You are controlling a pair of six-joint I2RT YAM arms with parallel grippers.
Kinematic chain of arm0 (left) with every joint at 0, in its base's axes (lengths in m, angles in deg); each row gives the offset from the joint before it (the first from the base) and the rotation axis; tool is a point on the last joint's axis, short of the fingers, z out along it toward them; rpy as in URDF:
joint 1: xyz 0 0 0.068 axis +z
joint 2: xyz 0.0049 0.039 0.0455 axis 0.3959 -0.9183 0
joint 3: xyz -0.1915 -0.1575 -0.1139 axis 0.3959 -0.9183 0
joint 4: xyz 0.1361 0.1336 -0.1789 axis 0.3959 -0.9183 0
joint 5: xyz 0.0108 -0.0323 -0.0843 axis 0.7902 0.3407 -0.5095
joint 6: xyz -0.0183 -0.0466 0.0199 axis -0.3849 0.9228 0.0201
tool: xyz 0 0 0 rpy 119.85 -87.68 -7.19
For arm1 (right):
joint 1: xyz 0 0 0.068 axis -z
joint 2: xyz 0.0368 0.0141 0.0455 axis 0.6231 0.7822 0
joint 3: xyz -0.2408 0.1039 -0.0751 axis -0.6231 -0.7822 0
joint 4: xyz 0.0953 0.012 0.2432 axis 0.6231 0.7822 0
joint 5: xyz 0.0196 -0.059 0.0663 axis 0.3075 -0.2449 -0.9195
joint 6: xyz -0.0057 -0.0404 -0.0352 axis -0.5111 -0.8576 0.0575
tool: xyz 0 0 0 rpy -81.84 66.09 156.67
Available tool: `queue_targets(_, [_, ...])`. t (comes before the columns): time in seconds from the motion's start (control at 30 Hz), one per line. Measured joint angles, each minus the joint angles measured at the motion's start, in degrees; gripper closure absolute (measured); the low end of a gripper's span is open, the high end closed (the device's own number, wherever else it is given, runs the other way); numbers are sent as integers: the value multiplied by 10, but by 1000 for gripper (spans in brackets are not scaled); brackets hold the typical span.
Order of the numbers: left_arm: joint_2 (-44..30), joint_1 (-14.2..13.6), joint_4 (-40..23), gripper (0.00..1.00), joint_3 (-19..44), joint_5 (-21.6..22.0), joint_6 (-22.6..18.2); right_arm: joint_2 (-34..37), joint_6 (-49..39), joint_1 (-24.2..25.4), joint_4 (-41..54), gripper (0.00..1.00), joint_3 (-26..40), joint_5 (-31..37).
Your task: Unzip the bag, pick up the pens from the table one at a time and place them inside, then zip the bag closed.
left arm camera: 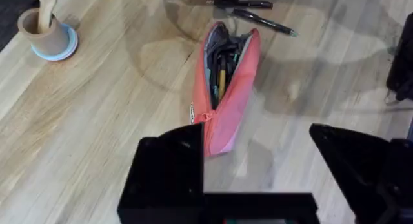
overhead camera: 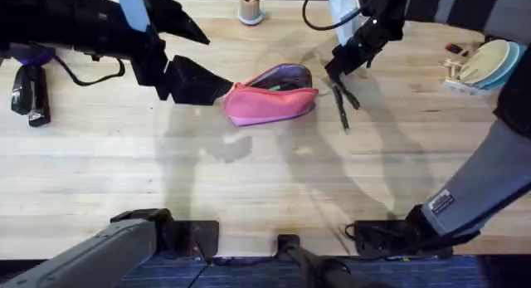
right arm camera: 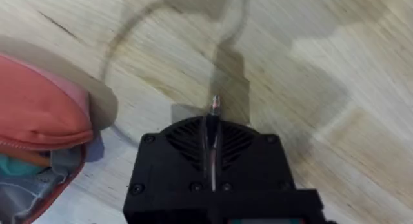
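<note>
The bag (overhead camera: 271,95) is lying unzipped toward the far edge of the table (overhead camera: 249,172), a little past the middle, its mouth gaping and showing the purple lining. The unzipping is therefore done. In the left wrist view some pencils or pens are already sitting inside, though whether any of them belongs to the task is hard to say from here. Two dark pens (left arm camera: 255,12) are showing beyond the far end of the pouch in that same view, so the loading seems to be only beginning, and the zipping shut is yet to come.

The right gripper (overhead camera: 342,79) is reaching down just beside the bag's right end, its fingers pressed together on a thin dark pen (overhead camera: 341,107) whose tip is peeking out between them in the right wrist view (right arm camera: 215,106). The pen's lower end is looking close to the worktop, perhaps touching it. The left gripper (overhead camera: 217,87) is stretching in from the far left corner, fingers spread apart, its tips high above the table; one finger is overlapping the bag's left end in the overhead view, without touching it.
</note>
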Motion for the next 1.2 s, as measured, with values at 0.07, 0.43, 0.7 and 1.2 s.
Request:
queue_targets(0.07, [0,0,0,8,0,0,0,0,0,0,0,972,0,0])
queue_targets(0.43, [0,0,0,7,0,0,0,-20,-9,-3,39,970,16,-3])
queue_targets(0.7, [0,0,0,8,0,0,0,-120,-43,-7,50,970,36,-6])
queue_targets(1.2, [0,0,0,6,0,0,0,-187,-282,-131,89,970,38,-12])
